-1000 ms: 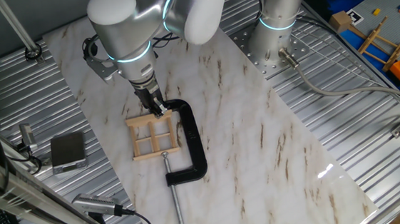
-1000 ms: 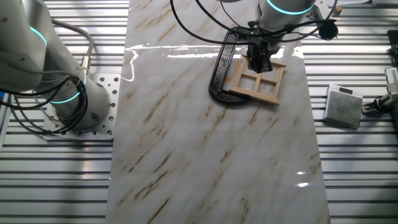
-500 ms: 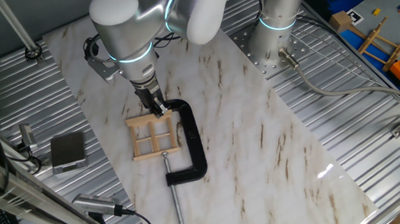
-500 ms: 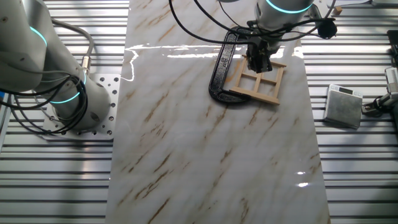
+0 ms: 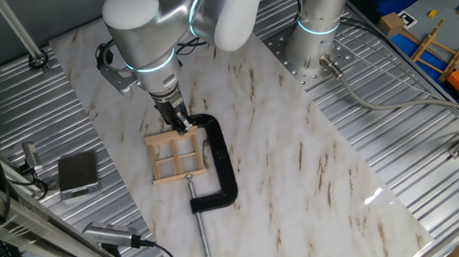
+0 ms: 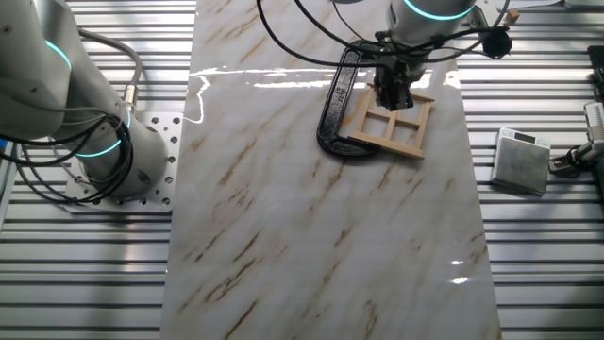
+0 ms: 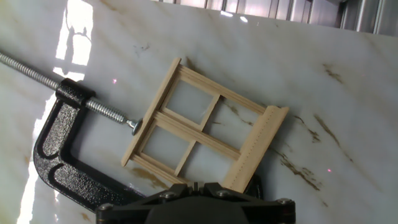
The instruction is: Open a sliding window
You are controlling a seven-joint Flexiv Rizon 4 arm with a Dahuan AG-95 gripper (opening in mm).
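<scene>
The sliding window (image 5: 174, 157) is a small pale wooden frame with cross-bar panes, lying flat on the marble board. It also shows in the other fixed view (image 6: 392, 123) and in the hand view (image 7: 199, 127). A black C-clamp (image 5: 220, 166) wraps round one side of it, and its screw tip touches the frame edge (image 7: 134, 126). My gripper (image 5: 182, 126) points straight down at the window's edge next to the clamp's curved end (image 6: 390, 99). In the hand view my gripper (image 7: 198, 185) has its fingers close together, with only a thin gap, right over the frame's near corner.
A grey box (image 5: 78, 173) lies on the ribbed metal table beside the board. A second arm's base (image 5: 317, 39) stands at the board's far edge. A wooden rack with yellow rails (image 5: 440, 46) sits at the far right. The clamp's long screw (image 5: 204, 237) sticks out toward the board's front.
</scene>
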